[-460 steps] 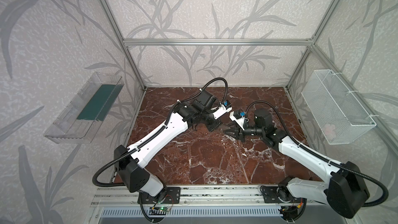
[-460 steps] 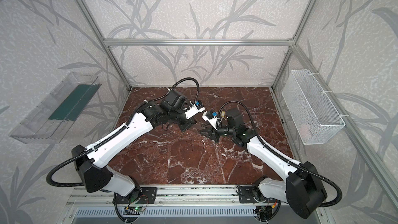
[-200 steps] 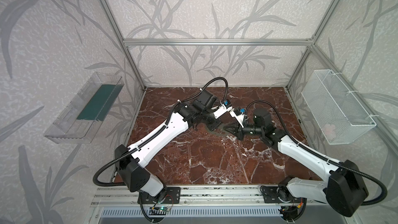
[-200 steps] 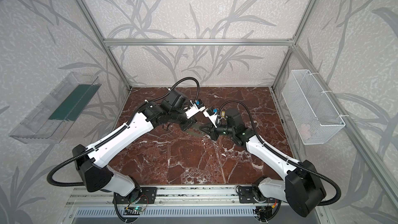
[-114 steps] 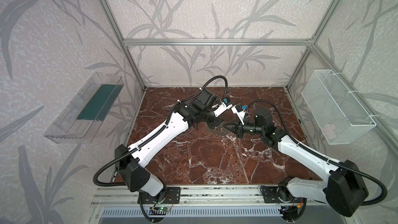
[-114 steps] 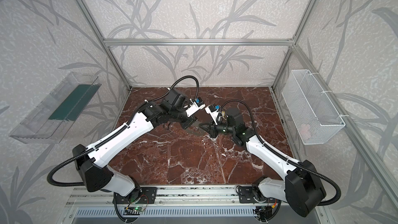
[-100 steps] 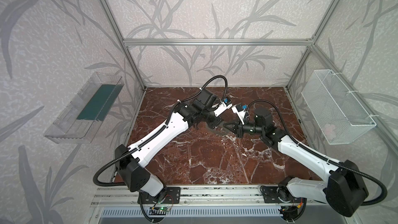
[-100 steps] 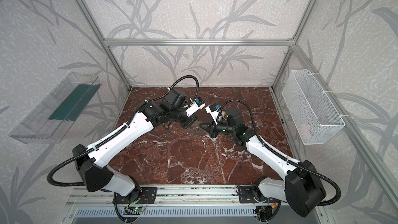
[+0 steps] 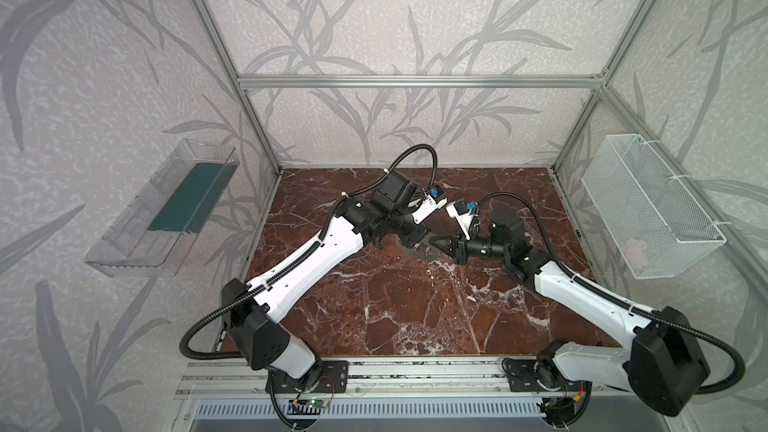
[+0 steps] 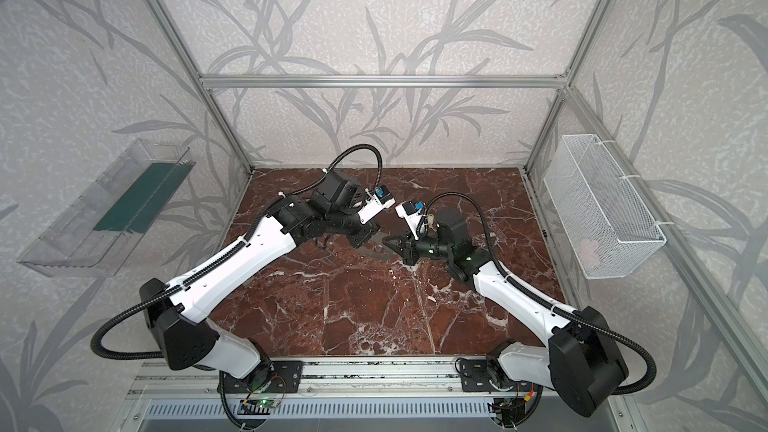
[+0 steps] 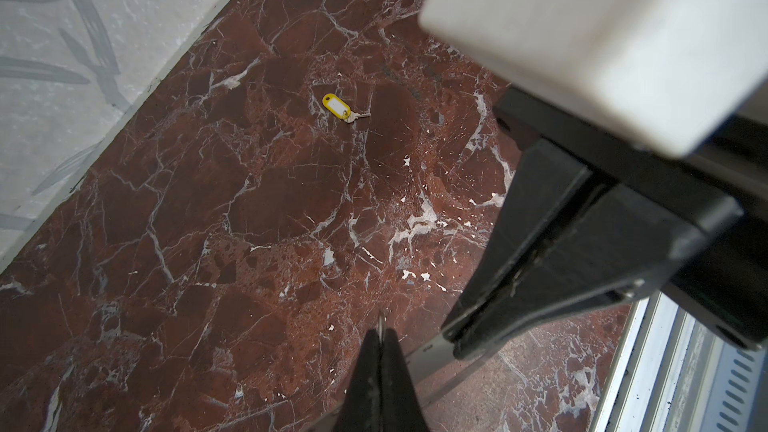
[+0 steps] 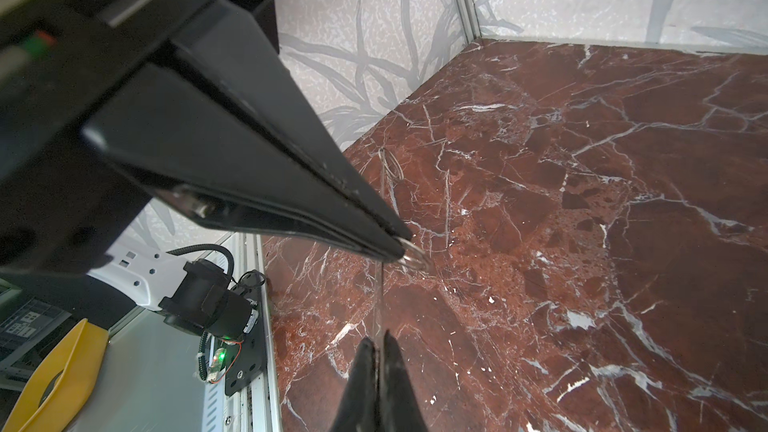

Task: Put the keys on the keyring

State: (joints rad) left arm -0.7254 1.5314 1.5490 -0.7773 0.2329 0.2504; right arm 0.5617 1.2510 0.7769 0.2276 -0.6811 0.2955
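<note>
Tightly, the left gripper [image 12: 401, 243] is clamping its jaws on the keyring [image 12: 417, 257], a small silver ring that is sticking out just past the fingertips. Facing it, the right gripper [image 12: 376, 344] is likewise pinching shut, and it is gripping the flat oval piece [image 10: 374, 252] by one end. In the right wrist view that piece is showing only as a thin edge running away from the fingertips. The ring is sitting just beside that edge, though I cannot tell whether the two are touching. In both top views the two grippers are meeting almost tip to tip over the middle of the marble floor [image 9: 415, 317], with the grey oval piece showing between them and the left arm's wrist covering part of it. Farther along the same edge a thin metal loop [image 12: 390, 164] is showing, and I cannot tell whether it is part of the piece. A yellow tag [image 11: 336, 106] with a white label window is lying flat on the floor, well apart from both grippers, with a small silver bit touching one end. On the side walls a wire basket [image 9: 648, 209] and a clear tray [image 9: 166, 209] are hanging, well apart from both arms.
</note>
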